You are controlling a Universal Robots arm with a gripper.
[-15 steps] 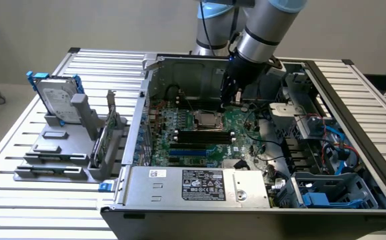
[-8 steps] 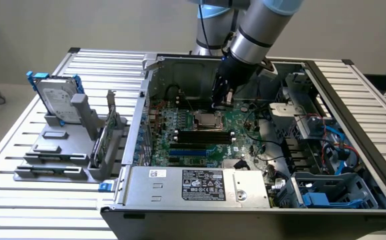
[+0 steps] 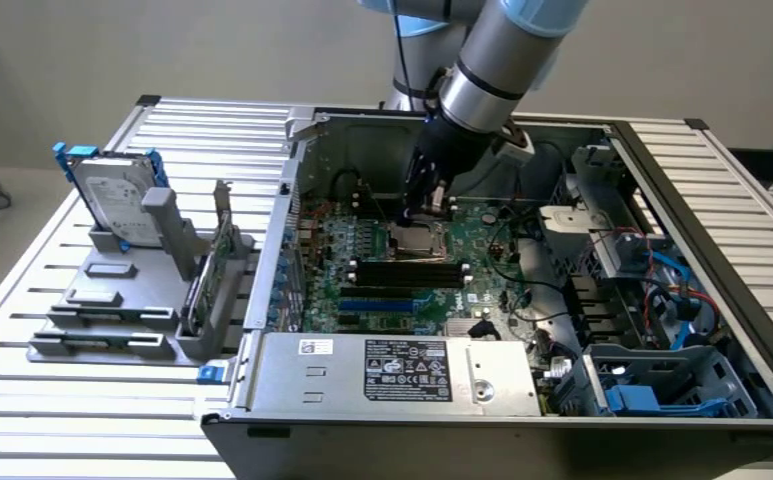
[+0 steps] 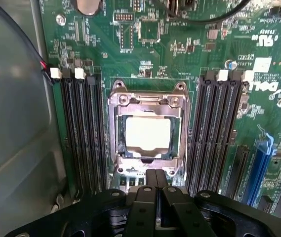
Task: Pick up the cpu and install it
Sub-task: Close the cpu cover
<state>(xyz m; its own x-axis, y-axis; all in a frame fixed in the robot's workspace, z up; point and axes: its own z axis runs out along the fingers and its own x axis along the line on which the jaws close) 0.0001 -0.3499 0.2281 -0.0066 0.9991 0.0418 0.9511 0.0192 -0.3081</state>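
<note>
The cpu (image 4: 147, 133), a small flat square with a pale silvery top, lies inside the metal-framed motherboard socket (image 4: 148, 96). Rows of black memory slots (image 4: 83, 133) flank the socket on both sides. My gripper (image 4: 156, 175) hovers just off the socket's edge, its two black fingers pressed together with nothing between them. In the exterior view my gripper (image 3: 420, 213) hangs inside the open computer case, directly above the socket holding the cpu (image 3: 421, 240) on the green motherboard (image 3: 486, 245).
The case walls (image 3: 286, 220) surround the board, with cables and drive bays (image 3: 653, 290) at the exterior view's right. A power supply (image 3: 400, 375) fills the case front. A silver hard drive with blue brackets (image 3: 113, 195) stands upright in a grey holder outside, at the exterior view's left.
</note>
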